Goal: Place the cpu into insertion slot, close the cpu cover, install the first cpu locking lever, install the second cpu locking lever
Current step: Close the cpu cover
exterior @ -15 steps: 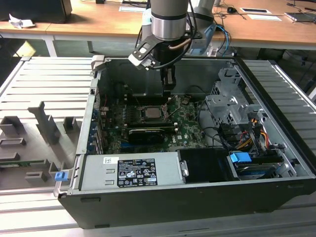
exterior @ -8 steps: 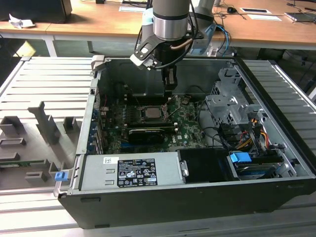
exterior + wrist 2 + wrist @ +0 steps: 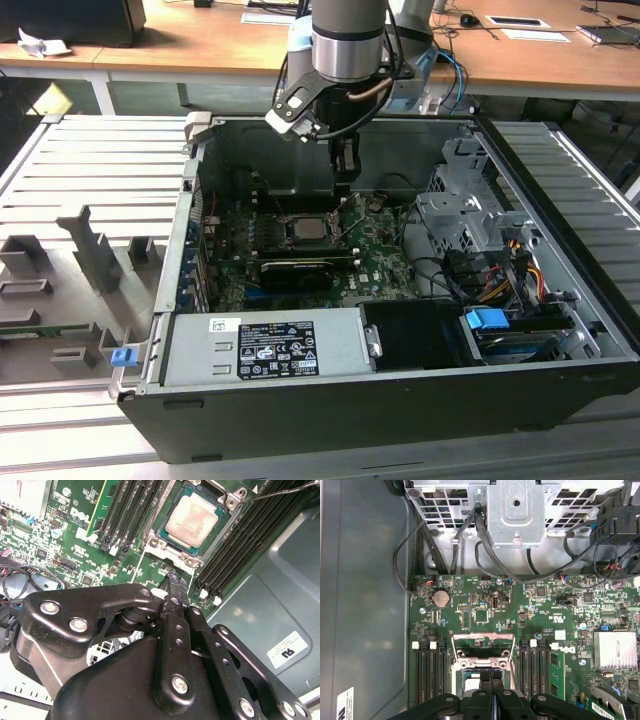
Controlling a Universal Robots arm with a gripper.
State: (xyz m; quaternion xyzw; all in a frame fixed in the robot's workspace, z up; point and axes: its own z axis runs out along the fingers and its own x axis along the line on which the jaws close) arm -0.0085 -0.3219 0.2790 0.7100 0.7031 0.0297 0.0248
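1. The open dark grey metal computer case (image 3: 400, 420) holds a green circuit board (image 3: 485, 615), and the black two-finger gripper (image 3: 345, 180) hangs inside it above the board.
2. The insertion slot (image 3: 171, 506), a square black socket recess with a metal rim, holds the cpu (image 3: 194, 520), a small flat square chip with a dull silver-grey top. It lies just ahead of and below the fingertips.
3. The cpu lies flat with its metal top facing up. Being square, it has no long axis, and its edges run parallel to the long black memory slots (image 3: 235, 545) on either side.
4. The cpu cover (image 3: 482, 637), a thin silver metal frame with a large window, appears swung up off the chip, at the socket edge nearest the gripper.
5. The gripper (image 3: 175, 580) is clenched, its fingers pressed together with nothing between them.
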